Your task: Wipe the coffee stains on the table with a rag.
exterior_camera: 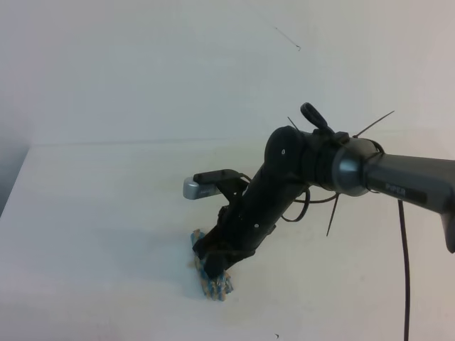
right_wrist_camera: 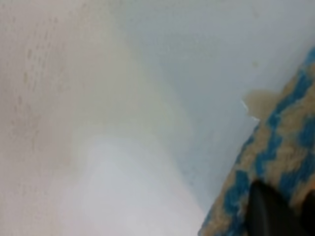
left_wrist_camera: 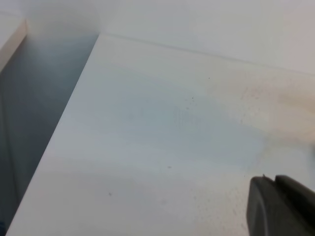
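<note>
My right gripper point(exterior_camera: 212, 266) reaches across to the middle of the white table point(exterior_camera: 106, 213) and points down, shut on the rag point(exterior_camera: 217, 285). The rag is a blue, cream and yellow zigzag cloth pressed against the tabletop. In the right wrist view the rag point(right_wrist_camera: 275, 147) fills the lower right corner, with a dark fingertip point(right_wrist_camera: 270, 214) on it. A small tan coffee stain point(right_wrist_camera: 258, 101) peeks out at the rag's edge. Of my left gripper only a black corner point(left_wrist_camera: 280, 209) shows at the bottom right of the left wrist view, above bare table; its jaws are hidden.
The table's left edge point(left_wrist_camera: 64, 118) drops into a dark gap point(left_wrist_camera: 29, 123). Faint yellowish smears point(left_wrist_camera: 275, 98) mark the tabletop point(right_wrist_camera: 39, 73). A white wall rises behind the table. A black cable point(exterior_camera: 406, 270) hangs from the right arm.
</note>
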`<act>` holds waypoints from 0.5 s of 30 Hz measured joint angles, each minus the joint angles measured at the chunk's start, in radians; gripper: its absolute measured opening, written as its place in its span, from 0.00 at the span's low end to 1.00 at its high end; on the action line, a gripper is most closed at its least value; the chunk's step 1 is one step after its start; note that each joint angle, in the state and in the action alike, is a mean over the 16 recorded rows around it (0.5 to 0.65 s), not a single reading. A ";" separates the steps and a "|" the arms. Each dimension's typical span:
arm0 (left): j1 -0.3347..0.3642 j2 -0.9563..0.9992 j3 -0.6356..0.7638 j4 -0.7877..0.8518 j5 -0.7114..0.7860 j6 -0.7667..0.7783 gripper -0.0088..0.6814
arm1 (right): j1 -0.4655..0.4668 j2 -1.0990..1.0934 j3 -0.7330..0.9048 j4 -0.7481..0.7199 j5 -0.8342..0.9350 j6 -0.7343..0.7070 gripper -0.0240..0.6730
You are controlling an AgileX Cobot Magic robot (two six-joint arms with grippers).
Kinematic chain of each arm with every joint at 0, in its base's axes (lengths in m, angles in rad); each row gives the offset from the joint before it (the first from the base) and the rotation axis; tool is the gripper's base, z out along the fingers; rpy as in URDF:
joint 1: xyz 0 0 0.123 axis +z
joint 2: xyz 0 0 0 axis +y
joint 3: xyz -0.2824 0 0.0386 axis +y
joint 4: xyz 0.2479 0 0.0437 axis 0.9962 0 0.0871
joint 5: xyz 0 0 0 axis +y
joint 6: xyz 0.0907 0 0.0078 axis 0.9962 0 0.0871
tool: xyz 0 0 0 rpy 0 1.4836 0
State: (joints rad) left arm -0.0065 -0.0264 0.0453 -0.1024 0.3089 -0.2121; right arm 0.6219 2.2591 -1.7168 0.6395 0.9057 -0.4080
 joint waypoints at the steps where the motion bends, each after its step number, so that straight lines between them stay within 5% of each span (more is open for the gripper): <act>1: 0.000 0.000 0.000 0.000 0.000 0.000 0.01 | 0.000 0.002 -0.001 0.002 0.001 -0.002 0.03; 15: 0.000 0.000 0.000 0.000 0.000 0.000 0.01 | 0.019 0.056 -0.080 0.010 0.069 -0.011 0.03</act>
State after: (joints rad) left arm -0.0065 -0.0264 0.0453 -0.1024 0.3089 -0.2121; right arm 0.6411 2.3154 -1.7971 0.6496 0.9744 -0.4194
